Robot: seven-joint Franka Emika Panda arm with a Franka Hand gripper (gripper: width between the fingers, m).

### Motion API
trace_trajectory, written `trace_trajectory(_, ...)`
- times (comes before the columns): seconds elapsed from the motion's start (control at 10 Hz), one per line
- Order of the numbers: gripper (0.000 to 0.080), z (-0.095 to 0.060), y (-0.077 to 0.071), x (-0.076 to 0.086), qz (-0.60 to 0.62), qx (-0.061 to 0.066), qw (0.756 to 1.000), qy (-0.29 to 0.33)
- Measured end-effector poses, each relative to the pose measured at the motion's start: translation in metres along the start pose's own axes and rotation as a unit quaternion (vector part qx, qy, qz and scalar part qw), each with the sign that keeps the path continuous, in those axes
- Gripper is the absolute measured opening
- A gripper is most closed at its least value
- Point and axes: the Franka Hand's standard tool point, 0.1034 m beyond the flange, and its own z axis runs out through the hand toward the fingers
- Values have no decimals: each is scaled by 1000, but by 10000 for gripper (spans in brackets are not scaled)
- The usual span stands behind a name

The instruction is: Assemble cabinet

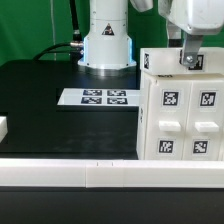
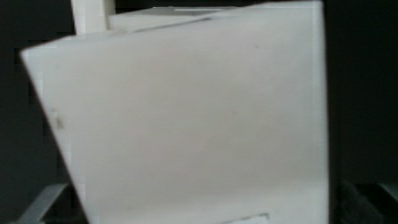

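Directly below gripper [image 1: 189, 60] — white block, on top of cabinet.

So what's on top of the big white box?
The robot's tool comes down around a white block on top of the cabinet. The block is a separate piece. Its fingers are open, not pinching the block yet; the wrist view is filled by the blurry white block.

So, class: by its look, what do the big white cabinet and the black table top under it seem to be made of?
The cabinet: probably moulded plastic, matte white, going by its smooth, even faces and rounded edges; the square black-and-white tags look like printed stickers. In the wrist view the face of the block on top is plain and blurred, showing no grain. The table top: dark and matte, possibly board or cloth; the pictures leave that open.
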Motion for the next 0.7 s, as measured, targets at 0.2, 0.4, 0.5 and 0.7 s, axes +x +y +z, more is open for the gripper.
trace_trajectory(0.2, 561, 0, 0, 0, 90, 0, 996, 1)
trace_trajectory(0.4, 561, 0, 0, 0, 217, 1, 976, 1)
trace_trajectory(0.5, 561, 0, 0, 0, 284, 1, 959, 1)
trace_trajectory(0.7, 563, 1, 0, -1, 401, -2, 916, 3)
